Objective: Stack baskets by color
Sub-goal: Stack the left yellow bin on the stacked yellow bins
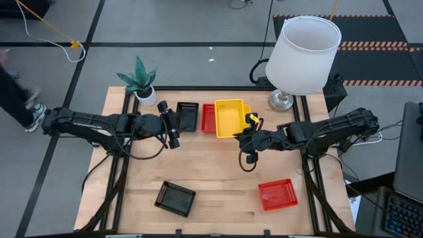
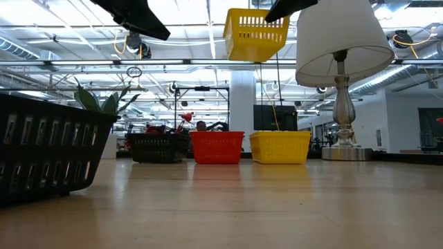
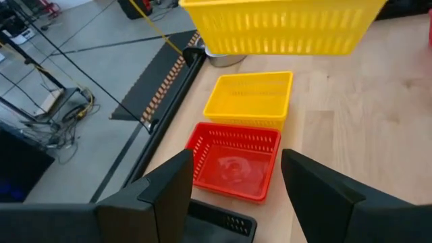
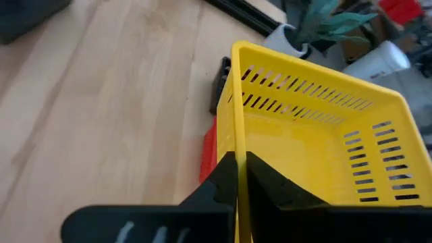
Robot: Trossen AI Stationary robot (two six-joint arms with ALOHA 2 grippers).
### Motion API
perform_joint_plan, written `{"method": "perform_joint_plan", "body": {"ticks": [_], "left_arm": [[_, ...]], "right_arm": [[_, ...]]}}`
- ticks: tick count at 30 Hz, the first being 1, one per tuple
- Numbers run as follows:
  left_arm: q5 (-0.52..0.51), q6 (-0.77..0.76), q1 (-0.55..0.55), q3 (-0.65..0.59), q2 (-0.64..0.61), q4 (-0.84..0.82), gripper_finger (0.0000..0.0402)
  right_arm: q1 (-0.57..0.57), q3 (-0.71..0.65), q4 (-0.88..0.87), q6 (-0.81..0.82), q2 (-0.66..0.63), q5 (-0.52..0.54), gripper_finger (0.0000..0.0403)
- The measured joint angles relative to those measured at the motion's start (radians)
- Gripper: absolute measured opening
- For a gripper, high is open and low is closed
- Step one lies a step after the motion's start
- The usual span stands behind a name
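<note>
Beyond the worktop [image 1: 218, 178] a big open workshop runs back under strip lights, with a lamp [image 1: 301, 53] at the far right corner and a plant [image 1: 140, 79] at the far left. Along the far edge sit a black basket [image 1: 187, 116], a red basket [image 1: 209, 118] and a yellow basket [image 3: 250, 99] in a row. The right gripper [image 1: 250, 129] is clamped on the rim of a second yellow one, the lifted basket [image 1: 230, 118], held in the air above that row. The left gripper [image 1: 173, 125] hangs beside the black basket with its fingers part open and nothing in them. A loose black one [image 1: 175, 198] and a loose red one [image 1: 277, 194] lie near the front edge. To nest it cleanly, I'd say the lifted basket wants squaring over the yellow basket below, levelling, then lowering straight before the fingers let go.
</note>
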Motion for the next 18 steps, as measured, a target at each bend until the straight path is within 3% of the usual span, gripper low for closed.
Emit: {"method": "perform_joint_plan", "body": {"ticks": [10,18], "left_arm": [[0.032,0.000,0.000,0.000,0.000,0.030,0.0227],[0.043,0.002,0.000,0.000,0.000,0.033,0.0227]], "right_arm": [[-0.101,0.000,-0.016,-0.051,-0.101,-0.141,0.0004],[-0.204,0.000,-0.060,-0.042,-0.181,-0.172,0.0004]]}}
